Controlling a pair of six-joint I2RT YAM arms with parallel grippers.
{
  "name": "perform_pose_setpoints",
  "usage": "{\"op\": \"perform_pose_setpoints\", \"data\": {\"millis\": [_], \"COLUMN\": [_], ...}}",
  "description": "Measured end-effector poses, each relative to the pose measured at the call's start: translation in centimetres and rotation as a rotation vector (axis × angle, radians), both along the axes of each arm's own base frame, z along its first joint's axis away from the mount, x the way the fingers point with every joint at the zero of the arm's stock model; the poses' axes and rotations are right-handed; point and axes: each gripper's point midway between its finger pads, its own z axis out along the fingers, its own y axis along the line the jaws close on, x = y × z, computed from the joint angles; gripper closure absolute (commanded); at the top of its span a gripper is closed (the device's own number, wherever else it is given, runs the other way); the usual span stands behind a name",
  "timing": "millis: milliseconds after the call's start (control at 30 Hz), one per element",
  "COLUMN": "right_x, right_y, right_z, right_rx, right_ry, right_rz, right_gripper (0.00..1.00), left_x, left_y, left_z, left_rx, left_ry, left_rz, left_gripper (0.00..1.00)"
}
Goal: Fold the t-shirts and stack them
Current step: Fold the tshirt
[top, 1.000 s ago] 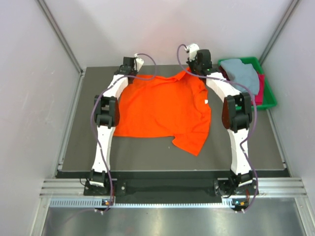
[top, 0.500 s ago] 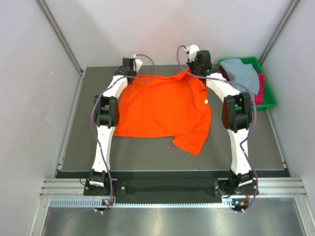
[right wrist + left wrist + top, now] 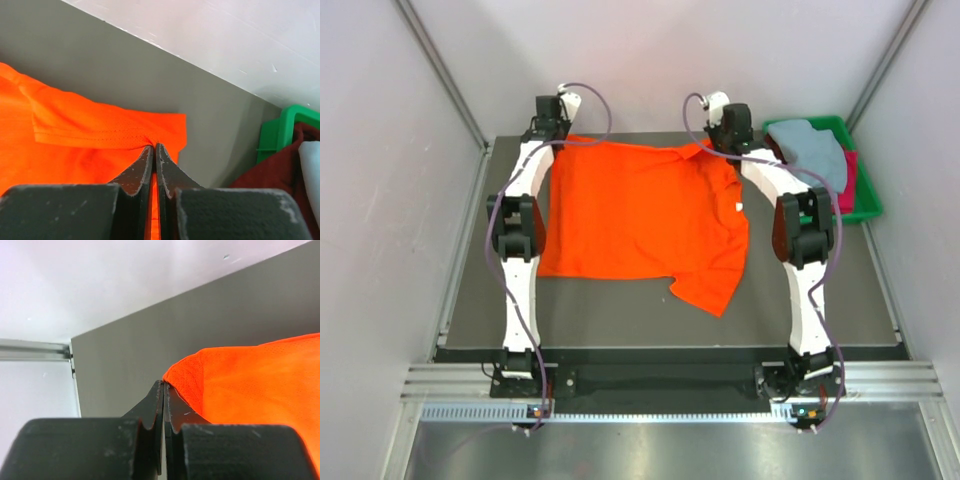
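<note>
How much cloth sits inside the left gripper [image 3: 163,390] is hidden by its pressed-together tips. To its right the orange t-shirt [image 3: 260,385] runs off the frame. The right gripper [image 3: 154,150] hides its pinch the same way. Far to its right, the green tray [image 3: 295,114], the dark red t-shirt [image 3: 280,180] and the pale grey-blue t-shirt [image 3: 311,170] are cut by the frame's edge.

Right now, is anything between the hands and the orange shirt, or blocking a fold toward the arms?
Nothing visible. The left hand and right hand are each shut on the orange shirt's far edge; the table near it is bare. The green tray sits off right.
</note>
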Motion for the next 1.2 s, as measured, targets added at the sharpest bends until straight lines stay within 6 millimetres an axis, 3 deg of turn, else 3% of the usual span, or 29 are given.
{"op": "perform_pose_setpoints", "data": {"millis": [267, 500, 767, 967, 1200], "right_x": [-0.2, -1.2, -4.6, -6.3, -7.8], "right_y": [-0.6, -1.5, -2.0, -1.8, -1.5], "right_z": [0.4, 3.5, 6.2, 4.6, 1.7], "right_rx": [-0.003, 0.011, 0.029, 0.034, 0.023], "right_ry": [-0.002, -0.033, -0.035, 0.019, 0.099], "right_rz": [-0.013, -0.017, 0.000, 0.027, 0.044], "right_gripper": [1.00, 1.00, 1.00, 1.00, 1.00], "left_x": [0.3, -1.2, -4.5, -6.2, -7.8], "left_y": [-1.8, -2.6, 0.0, 2.8, 2.2], "left_z": [0.4, 0.1, 0.3, 0.8, 0.3], "left_rx": [-0.030, -0.046, -0.105, -0.142, -0.179], "left_ry": [-0.008, 0.029, 0.082, 0.089, 0.124], "left_rz": [-0.080, -0.131, -0.109, -0.066, -0.100], "left_gripper": [1.00, 1.00, 1.00, 1.00, 1.00]}}
